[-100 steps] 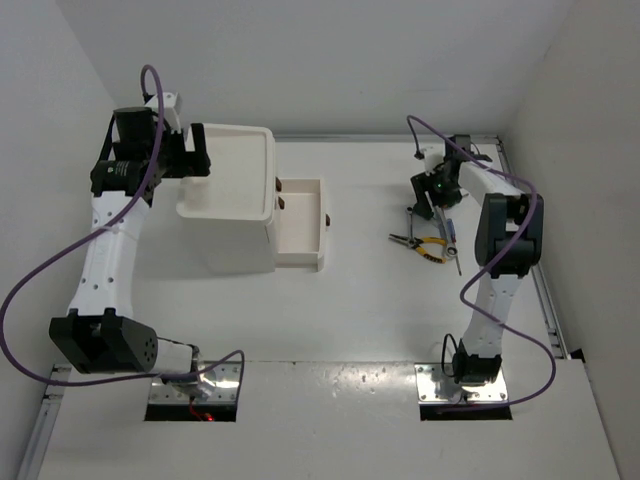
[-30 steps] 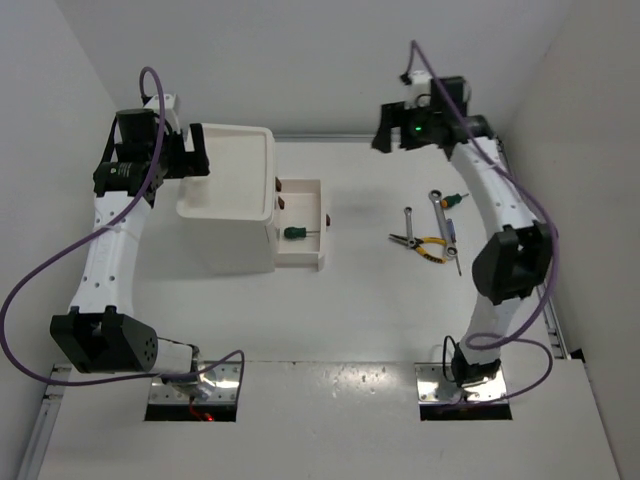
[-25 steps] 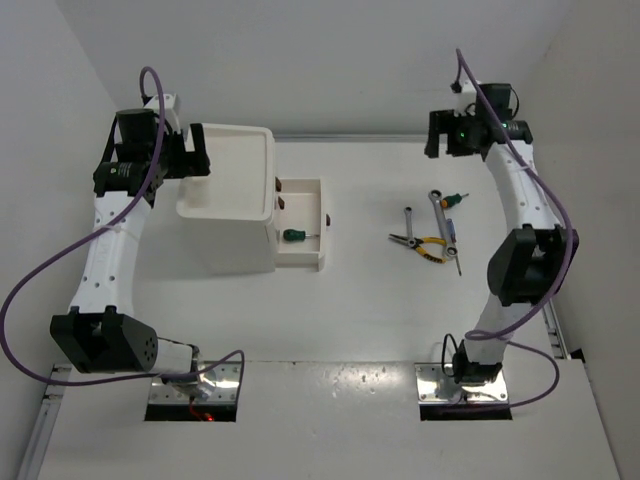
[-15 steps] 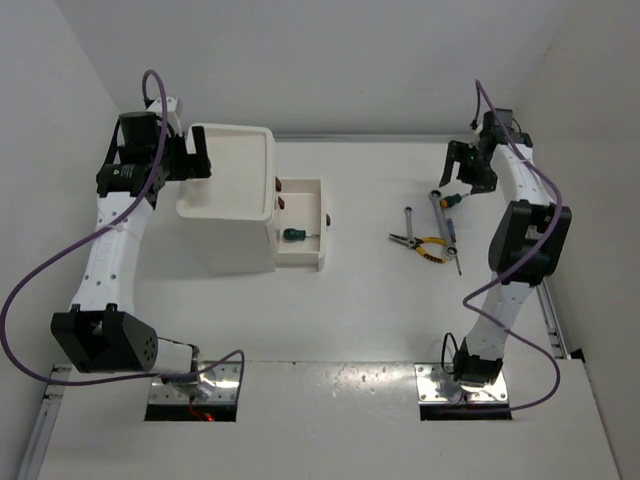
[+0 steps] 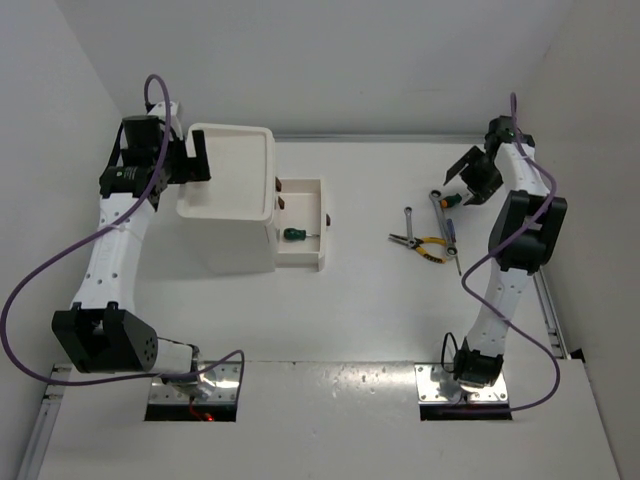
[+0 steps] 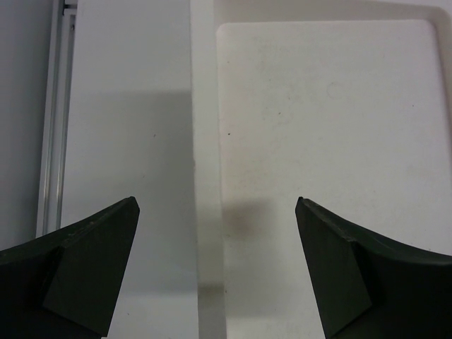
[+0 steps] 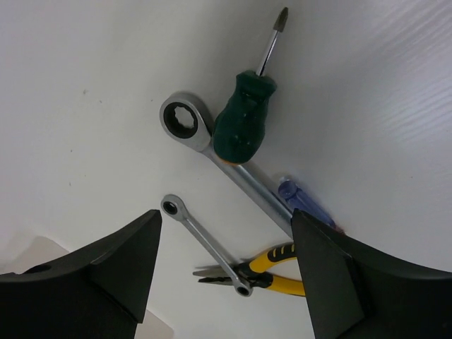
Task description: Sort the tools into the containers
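Gaping right pincer (image 7: 226,215) over stubby green screwdriver (image 7: 244,123), shiny wrench (image 7: 233,169); left pincer (image 6: 217,201) spread over smooth tray (image 6: 325,106).

**White Workspace, Bright Tool Handles**

A white drawer unit (image 5: 235,170) with dark brown knobs (image 5: 281,202) stands on a white table (image 5: 370,310). The screwdriver (image 5: 293,234) in its white open drawer (image 5: 300,205) has a green handle. The right wrist view shows a stubby screwdriver (image 7: 245,120) with a dark green handle and silver shaft. It also shows a large silver wrench (image 7: 247,185), a smaller silver wrench (image 7: 205,244), a translucent blue-handled screwdriver (image 7: 304,205) and pliers (image 7: 251,274) with yellow-and-black grips. The left arm (image 5: 105,250) and right arm (image 5: 495,300) are white with black joints and purple cables (image 5: 40,280). The left gripper (image 6: 217,205) and right gripper (image 7: 226,212) are near-black.
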You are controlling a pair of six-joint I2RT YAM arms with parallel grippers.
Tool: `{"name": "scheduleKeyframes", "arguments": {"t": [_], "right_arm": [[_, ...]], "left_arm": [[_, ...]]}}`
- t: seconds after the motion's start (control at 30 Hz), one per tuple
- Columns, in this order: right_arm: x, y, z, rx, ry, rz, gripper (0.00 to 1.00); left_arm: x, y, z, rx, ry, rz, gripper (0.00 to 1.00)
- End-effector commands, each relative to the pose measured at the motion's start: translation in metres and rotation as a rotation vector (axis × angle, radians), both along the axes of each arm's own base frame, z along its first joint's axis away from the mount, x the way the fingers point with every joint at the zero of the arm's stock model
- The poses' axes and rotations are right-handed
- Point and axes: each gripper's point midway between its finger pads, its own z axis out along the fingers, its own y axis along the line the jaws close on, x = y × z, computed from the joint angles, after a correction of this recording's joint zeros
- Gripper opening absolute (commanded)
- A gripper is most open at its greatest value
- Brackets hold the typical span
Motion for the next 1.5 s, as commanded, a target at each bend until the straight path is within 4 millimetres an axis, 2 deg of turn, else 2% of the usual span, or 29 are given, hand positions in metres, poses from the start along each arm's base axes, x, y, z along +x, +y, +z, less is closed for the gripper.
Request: {"name": "scheduleKeyframes", "arguments": {"t": [0.0,0.1,0.13,0.17,0.3,0.33,0.47,0.7,0.93,1.03,1.1,1.13,1.17,1.23,1.33,1.37,1.4,1.43,1.47], "right_arm": [[0.009,-0.005,0.008,-0.017,-0.020,-0.103,0.74],[0.011,-0.005,0.001,-0.012,-0.007,-0.111,0.74],[0.009,-0.010,-0.007,-0.009,0.009,-0.120,0.74],[0.016,-0.013,-0.006,-0.021,-0.009,-0.124,0.74],[0.017,-0.015,-0.017,-0.026,0.011,-0.127,0.74],[0.016,-0.021,-0.022,-0.033,0.021,-0.139,0.74],[0.022,-0.024,-0.024,-0.040,0.015,-0.151,0.74],[0.023,-0.027,-0.051,-0.052,0.056,-0.157,0.73],[0.024,-0.031,-0.057,-0.066,0.068,-0.172,0.55],[0.026,-0.033,-0.064,-0.074,0.071,-0.175,0.52],[0.028,-0.034,-0.062,-0.076,0.062,-0.175,0.41],[0.030,-0.034,-0.061,-0.080,0.053,-0.167,0.24],[0.031,-0.033,-0.061,-0.072,0.052,-0.164,0.14],[0.032,-0.032,-0.050,-0.075,0.028,-0.126,0.00],[0.035,-0.026,-0.006,-0.078,-0.069,-0.037,0.00],[0.028,-0.006,0.022,-0.037,-0.135,0.038,0.00],[0.036,0.008,0.040,-0.046,-0.232,0.148,0.00],[0.024,0.022,0.040,-0.027,-0.249,0.203,0.00],[0.023,0.047,0.060,0.037,-0.331,0.311,0.00]], "left_arm": [[0.000,0.002,0.018,0.024,-0.064,0.009,1.00],[0.000,0.000,0.018,0.018,-0.064,0.000,1.00],[0.002,0.000,0.015,0.018,-0.055,0.000,1.00],[0.002,-0.002,0.015,0.005,-0.055,-0.004,1.00],[0.002,-0.002,0.015,0.005,-0.055,-0.004,1.00],[0.001,-0.002,0.011,0.005,-0.046,-0.004,1.00],[0.001,-0.001,0.011,0.010,-0.046,0.004,1.00],[0.000,0.001,0.007,0.014,-0.037,0.012,1.00],[0.001,0.001,0.004,0.014,-0.035,0.012,1.00],[0.001,0.001,0.004,0.014,-0.035,0.012,1.00],[0.001,0.001,0.004,0.014,-0.035,0.012,1.00],[0.001,0.001,0.004,0.014,-0.035,0.012,1.00],[0.001,0.002,0.004,0.018,-0.035,0.020,1.00],[-0.001,0.002,0.007,0.019,-0.044,0.020,1.00],[-0.003,0.005,0.011,0.026,-0.053,0.032,1.00],[-0.004,0.005,0.014,0.026,-0.062,0.032,1.00],[-0.004,0.006,0.014,0.023,-0.062,0.045,1.00],[-0.004,0.006,0.018,0.023,-0.071,0.045,1.00],[-0.004,0.006,0.018,0.023,-0.072,0.045,1.00]]}}
